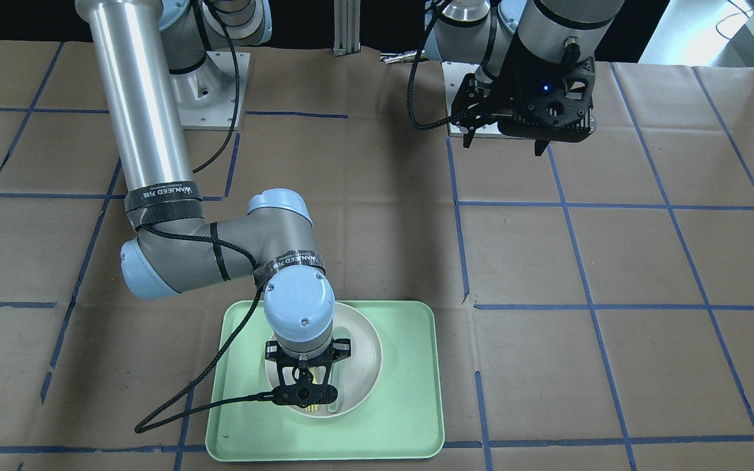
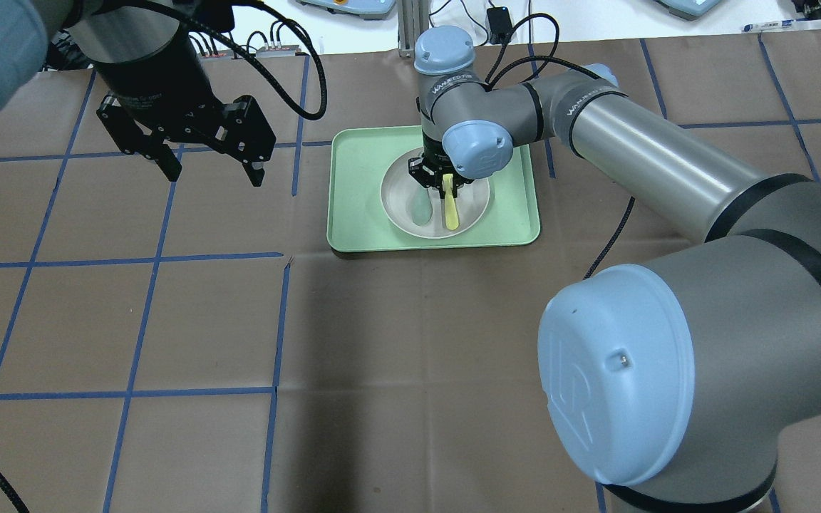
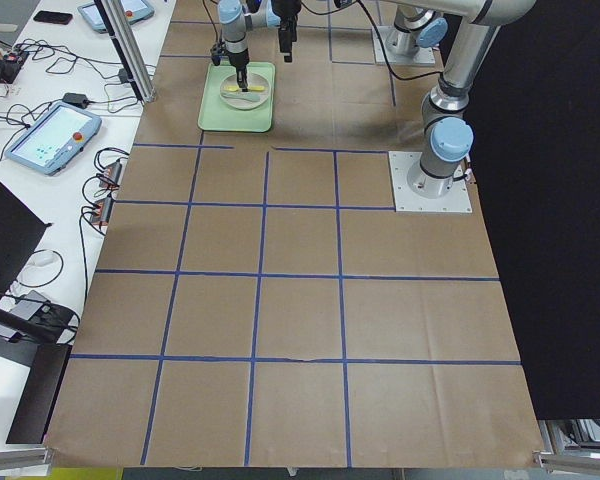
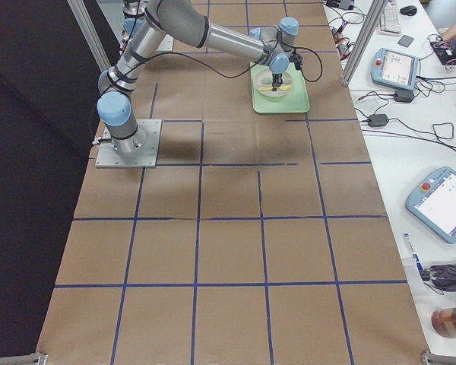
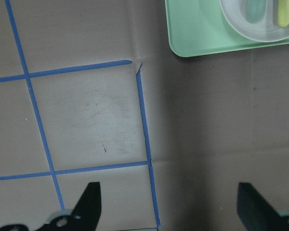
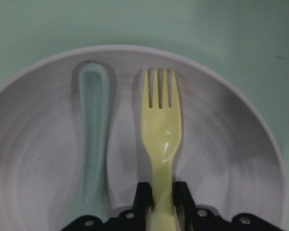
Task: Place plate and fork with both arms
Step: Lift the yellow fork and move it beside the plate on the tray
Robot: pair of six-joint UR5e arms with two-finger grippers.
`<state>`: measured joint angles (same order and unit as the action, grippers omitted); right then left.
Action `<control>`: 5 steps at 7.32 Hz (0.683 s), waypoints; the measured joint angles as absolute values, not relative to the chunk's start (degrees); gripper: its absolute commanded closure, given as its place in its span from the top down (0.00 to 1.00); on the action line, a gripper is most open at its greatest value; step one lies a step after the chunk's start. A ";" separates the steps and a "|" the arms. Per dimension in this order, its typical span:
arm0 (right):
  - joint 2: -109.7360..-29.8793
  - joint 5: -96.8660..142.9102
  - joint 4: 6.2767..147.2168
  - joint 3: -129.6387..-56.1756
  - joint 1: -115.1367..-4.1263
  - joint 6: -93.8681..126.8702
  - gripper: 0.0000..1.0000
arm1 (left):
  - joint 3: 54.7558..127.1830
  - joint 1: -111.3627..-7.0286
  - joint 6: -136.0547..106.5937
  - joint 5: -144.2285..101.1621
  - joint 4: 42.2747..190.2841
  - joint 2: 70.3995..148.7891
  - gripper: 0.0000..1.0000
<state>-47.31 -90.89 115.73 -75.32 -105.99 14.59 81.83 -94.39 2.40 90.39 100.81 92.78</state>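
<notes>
The off-white plate (image 2: 402,187) sits on the light green tray (image 2: 353,192). The pale yellow fork (image 6: 161,134) lies lengthwise in the plate, tines away from the wrist, beside a grey-green spoon (image 6: 92,144). My right gripper (image 6: 159,197) stands straight down over the plate (image 6: 221,159), shut on the fork's handle. The overhead view shows the same: the right gripper (image 2: 446,184) is on the fork (image 2: 451,210). My left gripper (image 2: 214,177) is open and empty, above bare table left of the tray. In its wrist view, the left gripper (image 5: 167,202) looks down at the paper, with the plate (image 5: 245,29) at the top right.
The table is covered in brown paper with a blue tape grid. The right arm's black cable (image 1: 180,405) hangs over the tray's edge (image 1: 403,392). The right arm's base plate (image 4: 125,144) and the left arm's base plate (image 3: 430,185) are bolted to the table's near side.
</notes>
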 measured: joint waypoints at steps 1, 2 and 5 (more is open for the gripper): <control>-47.56 -90.72 115.68 -75.22 -105.99 14.59 0.04 | 81.83 -94.39 2.41 90.40 100.81 93.07 1.00; -47.88 -90.54 115.56 -75.11 -105.98 14.59 0.04 | 81.83 -94.39 2.39 90.39 100.81 93.14 1.00; -50.90 -90.31 113.61 -74.99 -105.64 14.74 0.03 | 81.96 -94.40 2.41 90.42 100.81 92.97 1.00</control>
